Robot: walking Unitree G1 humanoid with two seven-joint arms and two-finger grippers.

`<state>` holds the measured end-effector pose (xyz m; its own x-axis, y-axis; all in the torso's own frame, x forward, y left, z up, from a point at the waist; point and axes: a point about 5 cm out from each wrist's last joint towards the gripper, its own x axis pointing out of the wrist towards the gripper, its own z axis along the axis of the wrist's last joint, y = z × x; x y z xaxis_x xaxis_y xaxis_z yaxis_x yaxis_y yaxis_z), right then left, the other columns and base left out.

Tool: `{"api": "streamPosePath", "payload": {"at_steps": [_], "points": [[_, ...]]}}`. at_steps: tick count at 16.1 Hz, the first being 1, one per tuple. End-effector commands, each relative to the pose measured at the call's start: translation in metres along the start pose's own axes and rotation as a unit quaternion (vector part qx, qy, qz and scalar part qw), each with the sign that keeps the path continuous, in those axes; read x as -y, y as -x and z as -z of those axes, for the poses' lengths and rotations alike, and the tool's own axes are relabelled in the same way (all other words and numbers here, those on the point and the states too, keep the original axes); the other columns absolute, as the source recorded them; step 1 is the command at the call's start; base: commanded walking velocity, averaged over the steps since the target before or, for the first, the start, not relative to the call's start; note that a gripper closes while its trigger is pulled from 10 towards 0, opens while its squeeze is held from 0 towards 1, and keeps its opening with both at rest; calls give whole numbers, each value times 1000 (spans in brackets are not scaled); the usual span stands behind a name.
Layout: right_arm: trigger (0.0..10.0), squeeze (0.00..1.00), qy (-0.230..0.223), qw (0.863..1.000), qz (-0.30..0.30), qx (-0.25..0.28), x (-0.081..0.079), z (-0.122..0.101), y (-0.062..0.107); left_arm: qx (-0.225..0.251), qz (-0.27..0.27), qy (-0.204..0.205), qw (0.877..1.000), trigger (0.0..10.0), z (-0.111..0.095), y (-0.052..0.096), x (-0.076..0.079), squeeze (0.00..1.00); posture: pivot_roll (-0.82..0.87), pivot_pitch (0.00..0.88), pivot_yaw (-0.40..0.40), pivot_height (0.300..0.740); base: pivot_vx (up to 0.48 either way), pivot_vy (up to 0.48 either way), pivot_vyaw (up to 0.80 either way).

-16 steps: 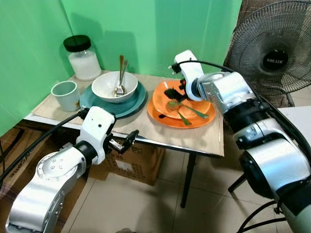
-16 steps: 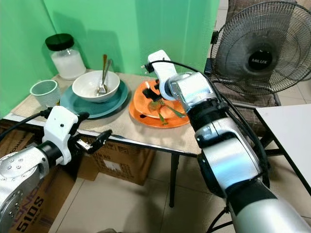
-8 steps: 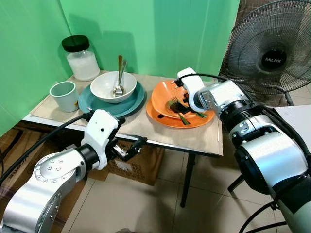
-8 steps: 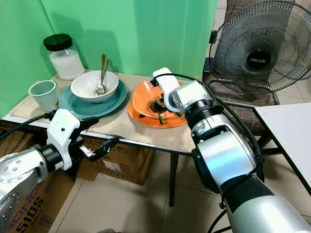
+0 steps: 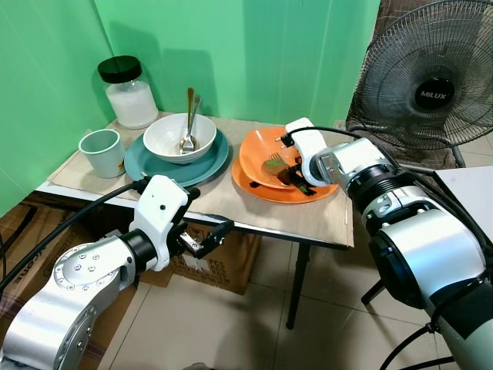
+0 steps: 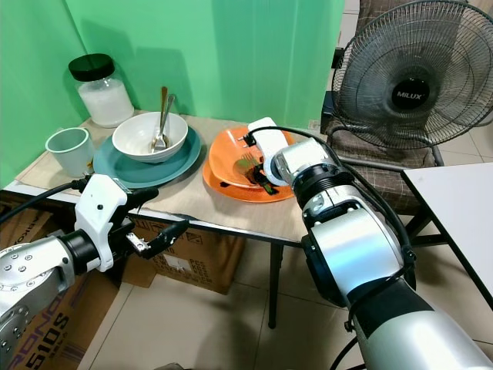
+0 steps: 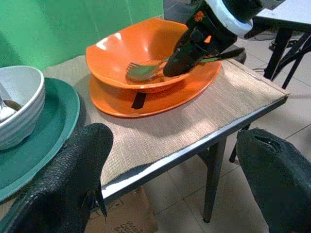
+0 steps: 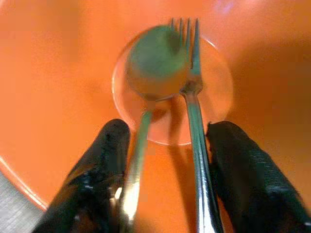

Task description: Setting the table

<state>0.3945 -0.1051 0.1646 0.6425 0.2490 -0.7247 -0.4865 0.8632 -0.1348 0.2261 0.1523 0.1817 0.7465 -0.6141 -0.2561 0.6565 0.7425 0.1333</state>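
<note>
Two metal utensils, green-tinted spoon (image 8: 154, 58) and fork (image 8: 190, 92), lay between right pincer (image 8: 167, 182) fingers, narrowly parted, frame centre; left pincer (image 7: 170, 170) gaped wide.

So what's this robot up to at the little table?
It is setting the table. Its right gripper reaches into the orange bowl on the orange plate, fingers either side of a green spoon and fork. The left gripper hangs open above and just off the table edge. A white bowl sits on the teal plate.
</note>
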Motion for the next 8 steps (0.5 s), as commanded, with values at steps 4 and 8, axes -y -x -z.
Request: {"api": "streamPosePath", "payload": {"at_steps": [4,8], "points": [[0,0,7,1000,0,8,-1,-7,2,-2,8,-6,1000,10000,-2,2,2,0,-83,36,75,740,0,0,0],[0,0,10,1000,-7,16,-1,-12,5,-1,9,-8,1000,10000,-2,3,2,0,-81,34,75,740,0,0,0]]}}
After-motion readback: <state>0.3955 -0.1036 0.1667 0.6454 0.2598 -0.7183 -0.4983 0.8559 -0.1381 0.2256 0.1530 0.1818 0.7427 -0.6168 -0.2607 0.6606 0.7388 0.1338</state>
